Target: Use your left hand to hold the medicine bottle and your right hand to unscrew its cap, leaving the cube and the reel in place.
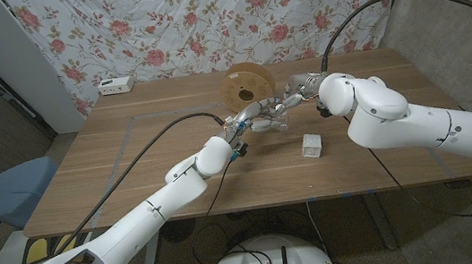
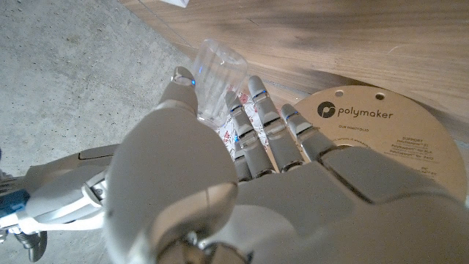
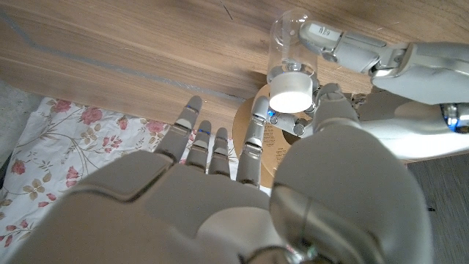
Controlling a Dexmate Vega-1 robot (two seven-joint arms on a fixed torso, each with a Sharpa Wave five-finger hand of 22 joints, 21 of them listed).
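Mid-bench, just at 5 o'clock of the tan cardboard filament reel, the clear plastic medicine bottle sits in the left hand, fingers wrapped around its body. Right hand is at the white round cap: thumb and one finger stand open around its sides, other fingers spread apart. Cap on the neck; can't tell how tight. Can't make out anything inside the bottle. Small white translucent cube rests on the wooden bench at 4 o'clock of the bottle, apart from both hands.
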